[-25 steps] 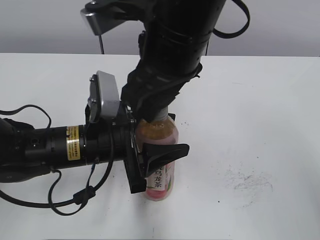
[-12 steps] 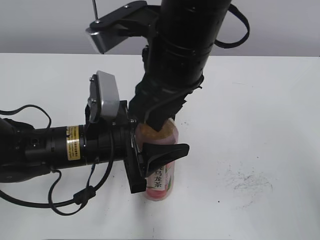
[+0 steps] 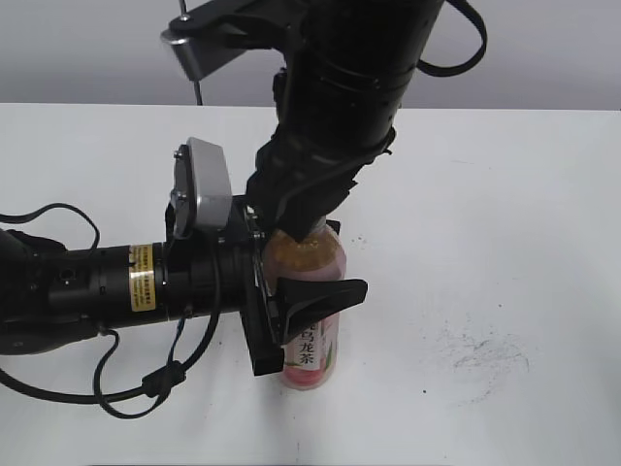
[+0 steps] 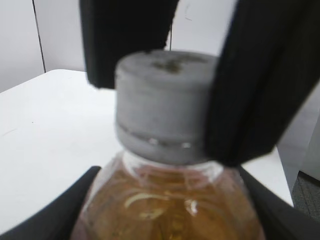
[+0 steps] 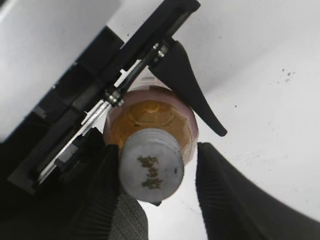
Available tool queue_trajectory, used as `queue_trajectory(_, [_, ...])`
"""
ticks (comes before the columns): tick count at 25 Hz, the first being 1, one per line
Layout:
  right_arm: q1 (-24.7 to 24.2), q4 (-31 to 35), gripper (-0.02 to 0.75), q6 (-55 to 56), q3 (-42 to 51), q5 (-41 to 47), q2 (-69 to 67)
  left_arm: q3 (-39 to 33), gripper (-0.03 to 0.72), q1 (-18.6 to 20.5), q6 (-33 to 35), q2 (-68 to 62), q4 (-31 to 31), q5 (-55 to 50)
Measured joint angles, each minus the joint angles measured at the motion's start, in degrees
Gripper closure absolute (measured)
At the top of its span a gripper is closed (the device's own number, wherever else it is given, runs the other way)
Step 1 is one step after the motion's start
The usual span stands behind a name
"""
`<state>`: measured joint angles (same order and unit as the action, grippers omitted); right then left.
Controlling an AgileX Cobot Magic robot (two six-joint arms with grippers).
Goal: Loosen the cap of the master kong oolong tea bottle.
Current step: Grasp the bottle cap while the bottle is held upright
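Note:
The master kong oolong tea bottle (image 3: 312,260) stands upright on the white table, with amber tea and a pink label. My left gripper (image 3: 296,325) is shut on its body from the left; its fingers flank the bottle (image 4: 170,210) in the left wrist view. My right gripper (image 3: 301,218) comes down from above and hides the cap in the exterior view. In the right wrist view the light-grey cap (image 5: 152,167) sits between the right gripper's (image 5: 165,192) fingers. The left finger touches it and a gap shows at the right finger. The cap (image 4: 165,105) is on the bottle.
The white table (image 3: 505,194) stretches right of the bottle, with dark scuff marks (image 3: 485,349). A grey wall stands behind the table's far edge. The left arm's cables (image 3: 146,383) lie at the front left.
The right gripper stayed around the cap and closed slightly. The left gripper and the bottle have not moved.

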<state>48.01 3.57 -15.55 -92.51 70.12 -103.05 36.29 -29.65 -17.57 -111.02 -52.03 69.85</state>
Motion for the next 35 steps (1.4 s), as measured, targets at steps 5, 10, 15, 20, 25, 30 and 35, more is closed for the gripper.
queue_trajectory(5, [0.0, 0.4, 0.451, -0.2, -0.3, 0.0, 0.1, 0.0, 0.242, 0.0, 0.0, 0.0, 0.0, 0.0])
queue_trajectory(10, [0.0, 0.4, 0.465, -3.7, -0.3, 0.0, 0.1, 0.0, 0.242, 0.0, 0.0, 0.0, 0.0, -0.1])
queue_trajectory(15, [0.0, 0.9, 0.465, -16.9, -0.3, 0.0, 0.1, 0.0, 0.242, 0.0, 0.0, 0.0, 0.2, -0.1])
queue_trajectory(20, [0.0, 1.1, 0.465, -29.7, -0.3, 0.0, 0.1, 0.0, 0.242, 0.0, 0.0, 0.0, 0.2, -0.1])
queue_trajectory(25, [-0.1, 1.2, 0.465, -44.0, -0.3, 0.0, 0.2, 0.0, 0.242, 0.0, 0.0, 0.0, 0.0, -0.1])
queue_trajectory(30, [-0.1, 2.1, 0.465, -69.7, -0.3, 0.0, 0.3, 0.0, 0.242, 0.0, 0.2, 0.0, -0.2, 0.0])
queue_trajectory(35, [0.0, 2.3, 0.465, -100.6, -0.3, -0.3, 0.4, 0.0, 0.242, 0.0, 0.2, 0.0, -0.2, 0.0])
